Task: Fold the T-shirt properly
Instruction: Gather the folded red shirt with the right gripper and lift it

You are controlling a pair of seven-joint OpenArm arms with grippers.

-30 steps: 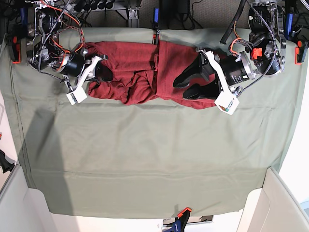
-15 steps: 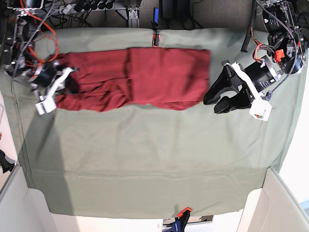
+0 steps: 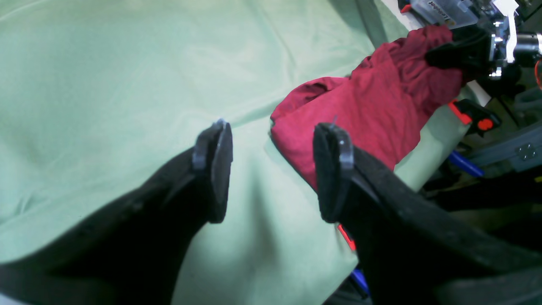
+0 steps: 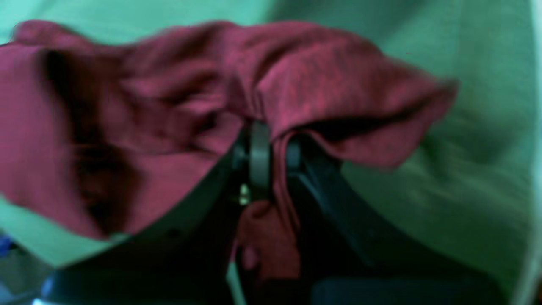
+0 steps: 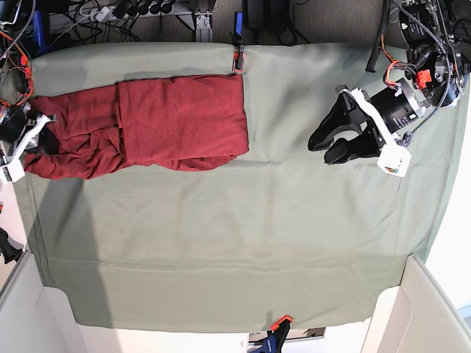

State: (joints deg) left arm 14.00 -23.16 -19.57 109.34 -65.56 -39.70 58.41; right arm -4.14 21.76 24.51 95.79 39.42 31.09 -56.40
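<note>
table cloth point(image 5: 221, 243) takes up pretty much the whole scene, pale green, draped over the bench with a few soft creases and an orange clamp point(image 5: 280, 323) biting its near edge. another clamp point(image 5: 238, 55) sits at the far edge, middle-ish.

next biggest thing is the t-shirt point(image 5: 169, 121), dark red, lying along the far side of the cloth and pushed way over toward the base view's left. the part nearer the middle lies fairly flat as a squarish panel, its edge stopping just short of the far clamp. the part toward the table's left edge is bunched and rumpled, with folds stacked on each other.

right gripper point(image 5: 45, 134) is at that bunched end, right at the edge of the table. from its own camera you can see the fingers point(image 4: 259, 156) pressed together with a pinch of red fabric caught between them, cloth spilling over the top and hanging below. that view is pretty blurry so i can't make out which part of the shirt it's got.

left gripper point(image 5: 327, 147) is over on the other side, well apart from the shirt, above bare green cloth. its jaws are spread wide with nothing between them; in the wrist view both black fingers point(image 3: 216, 169) stand apart over the cloth, with the shirt past them.
</note>
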